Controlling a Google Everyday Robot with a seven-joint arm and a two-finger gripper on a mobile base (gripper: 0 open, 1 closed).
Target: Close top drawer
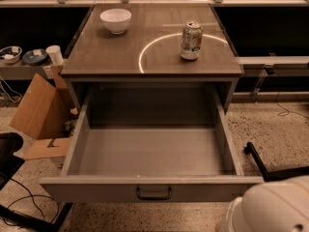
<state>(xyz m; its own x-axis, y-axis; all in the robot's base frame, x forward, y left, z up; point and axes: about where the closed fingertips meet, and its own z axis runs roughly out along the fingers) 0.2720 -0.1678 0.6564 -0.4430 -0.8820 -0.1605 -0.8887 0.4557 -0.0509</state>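
Only the white arm (273,209) shows, bottom right. The gripper is cut off out of frame, so can't tell its state. Just past it, the top drawer (149,153) is pulled fully out. Looks rigid and probably slides easily, so I'd push flat on the front by the handle (153,193). The can (191,41) and bowl (116,20) sit on the top behind.

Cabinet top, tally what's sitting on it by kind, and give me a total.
White bowl: 1
Soda can: 1
Total: 2
The gripper is out of view; only the white arm shows at lower right, by the open top drawer.
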